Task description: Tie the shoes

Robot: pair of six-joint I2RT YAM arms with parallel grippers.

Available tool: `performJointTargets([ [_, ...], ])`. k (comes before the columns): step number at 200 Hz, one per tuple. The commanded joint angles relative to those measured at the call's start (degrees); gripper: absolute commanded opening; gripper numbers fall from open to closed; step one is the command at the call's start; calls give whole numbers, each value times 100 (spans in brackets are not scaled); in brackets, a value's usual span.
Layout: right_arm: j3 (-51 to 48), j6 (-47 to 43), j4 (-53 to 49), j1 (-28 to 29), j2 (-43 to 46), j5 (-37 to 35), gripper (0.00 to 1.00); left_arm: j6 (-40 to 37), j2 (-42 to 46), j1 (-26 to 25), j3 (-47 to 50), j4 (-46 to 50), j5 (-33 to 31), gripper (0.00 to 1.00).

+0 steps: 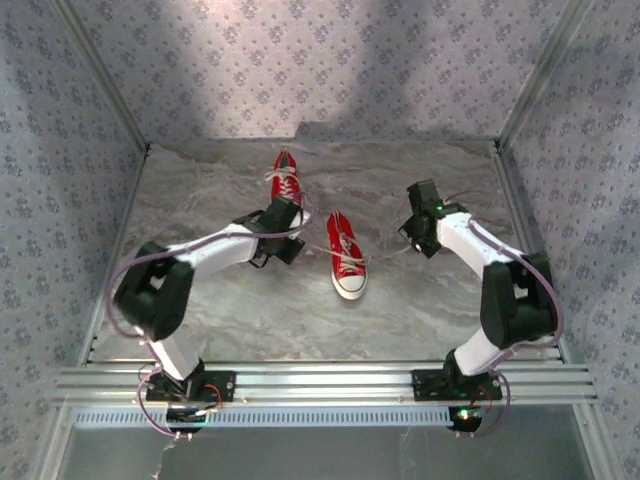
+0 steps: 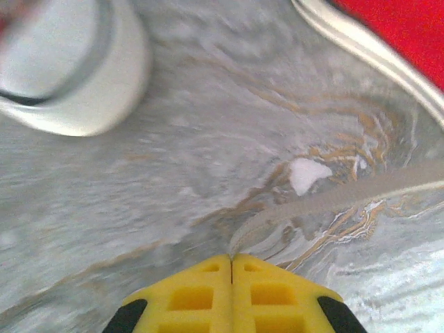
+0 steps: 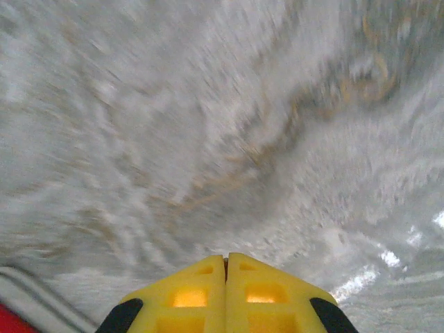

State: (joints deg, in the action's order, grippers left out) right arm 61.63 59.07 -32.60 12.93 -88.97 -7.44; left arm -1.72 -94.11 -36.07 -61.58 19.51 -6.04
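Note:
Two red shoes with white laces lie on the marble table: one at the back (image 1: 287,180), one in the middle (image 1: 347,255). My left gripper (image 1: 303,238) sits just left of the middle shoe. Its yellow fingers (image 2: 231,258) are shut on a white lace (image 2: 333,198) that trails off to the right. A white toe cap (image 2: 69,69) and a red side with a white sole (image 2: 409,28) frame the left wrist view. My right gripper (image 1: 408,240) is to the right of the middle shoe, shut (image 3: 226,257), and a thin lace (image 1: 388,254) runs from that shoe to it.
Patterned walls and metal rails (image 1: 320,383) enclose the table (image 1: 250,310). In the right wrist view, a bit of white sole and red canvas (image 3: 17,312) shows at the lower left over blurred marble.

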Motion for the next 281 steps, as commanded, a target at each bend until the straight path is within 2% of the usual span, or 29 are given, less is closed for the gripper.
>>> performJointTargets([
  [1,383,-382,-321,-226,301,-337,0,333,594,48,100,-152,-475,0],
  [23,575,-562,-475,-539,277,-394,0,508,839,138,187,-71,-919,0],
  [73,844,-858,-564,-1558,-53,-256,0,1011,1301,474,529,-10,-1361,0],
  [121,432,-906,-493,-2004,-240,-190,0,1737,2175,902,1302,-32,-1848,0],
  [150,402,-950,-545,-2160,-500,-185,0,2002,2303,1150,1471,202,-1891,0],
  [193,436,-1014,-575,-2327,-999,-264,0,2304,1754,1193,1542,558,-2170,0],
  [223,443,-1060,-581,-2408,-1183,-308,0,2361,1522,1235,1536,563,-2071,0],
  [253,356,-1112,-520,-2406,-1189,-289,0,2400,1431,1234,1525,536,-1944,0],
  [281,131,-1228,-379,-2304,-851,-132,0,2459,1720,1167,1585,535,-1729,0],
])
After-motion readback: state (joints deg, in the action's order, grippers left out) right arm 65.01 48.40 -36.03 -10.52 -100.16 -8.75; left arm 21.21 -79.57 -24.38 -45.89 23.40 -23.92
